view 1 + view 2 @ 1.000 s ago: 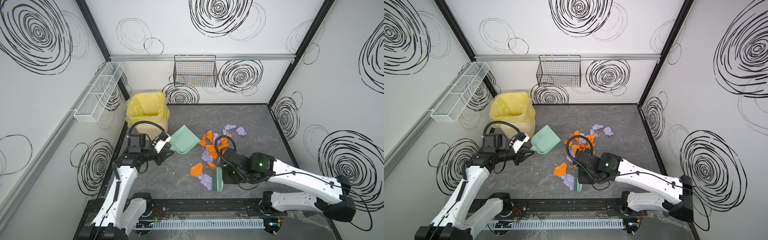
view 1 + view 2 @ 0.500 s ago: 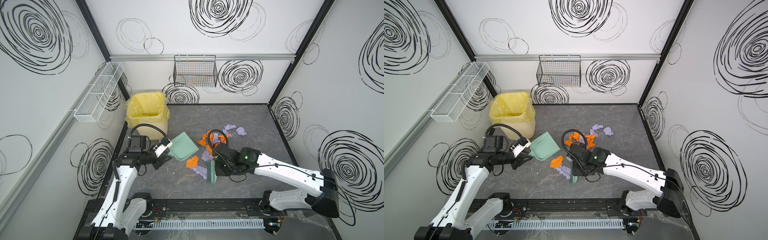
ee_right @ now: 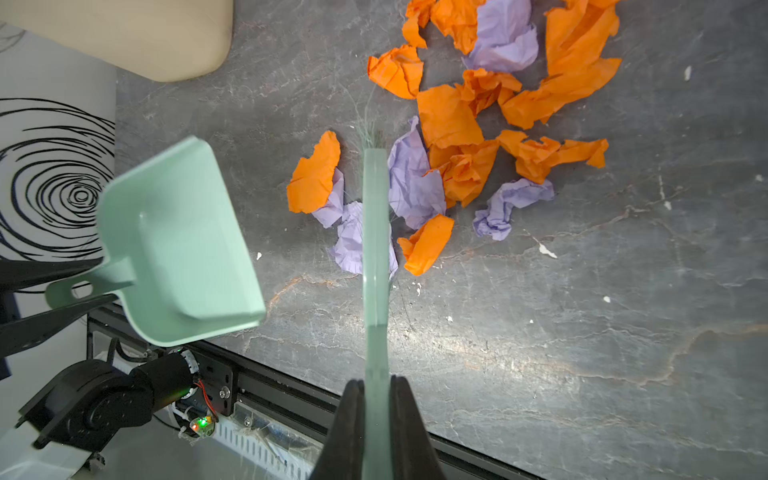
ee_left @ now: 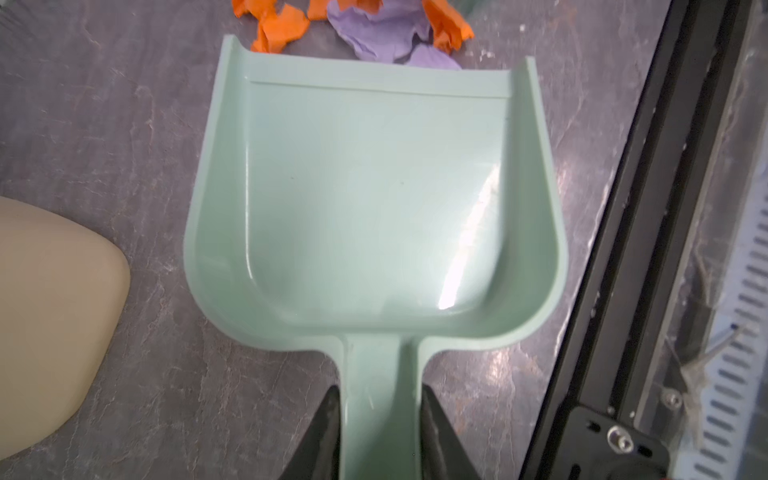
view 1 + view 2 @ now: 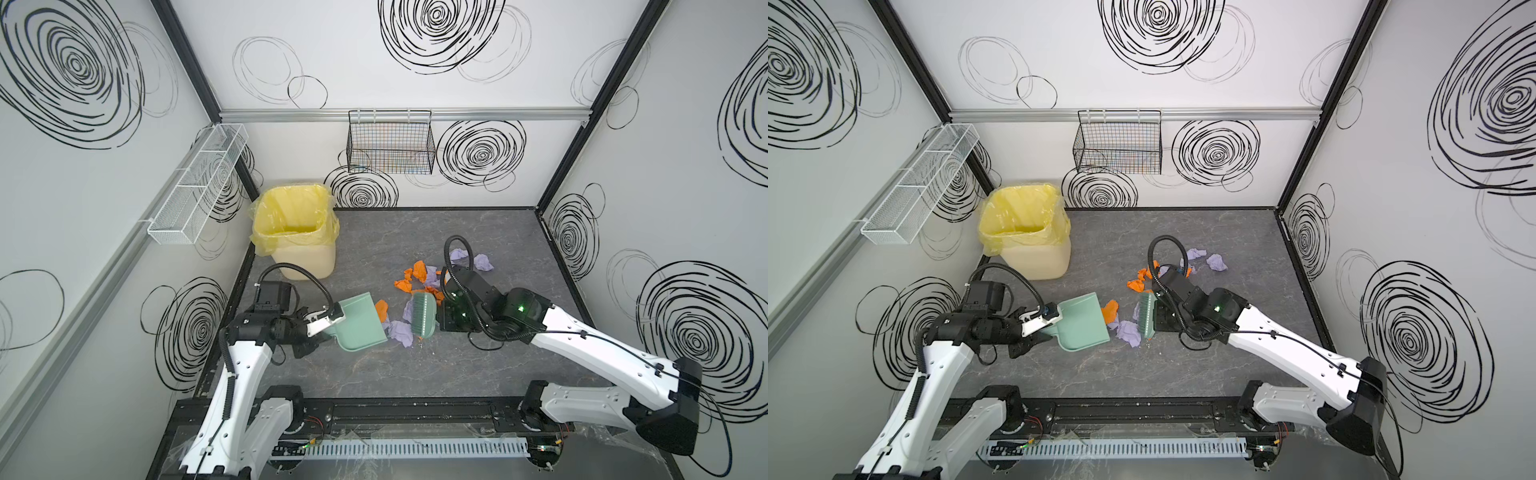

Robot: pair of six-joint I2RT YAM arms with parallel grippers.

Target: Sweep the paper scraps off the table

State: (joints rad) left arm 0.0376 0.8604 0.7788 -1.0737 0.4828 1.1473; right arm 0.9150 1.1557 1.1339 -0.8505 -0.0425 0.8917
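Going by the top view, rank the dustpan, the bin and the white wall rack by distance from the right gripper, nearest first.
1. The dustpan, just left of the right gripper.
2. The bin, at the table's back left.
3. The white wall rack, on the left wall.

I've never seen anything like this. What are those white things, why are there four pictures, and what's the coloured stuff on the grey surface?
The white things are two robot arms, the left arm and the right arm. Each ends in a two-fingered gripper. Two pictures look down on the whole booth from above, side by side. The other two come from small cameras on the arms' wrists, looking along the fingers. On the grey table lie crumpled orange and purple paper scraps, with a yellow-lined bin in the far left corner. The left gripper is shut on the handle of a green dustpan, which is empty. The right gripper is shut on a green brush held above the scraps.
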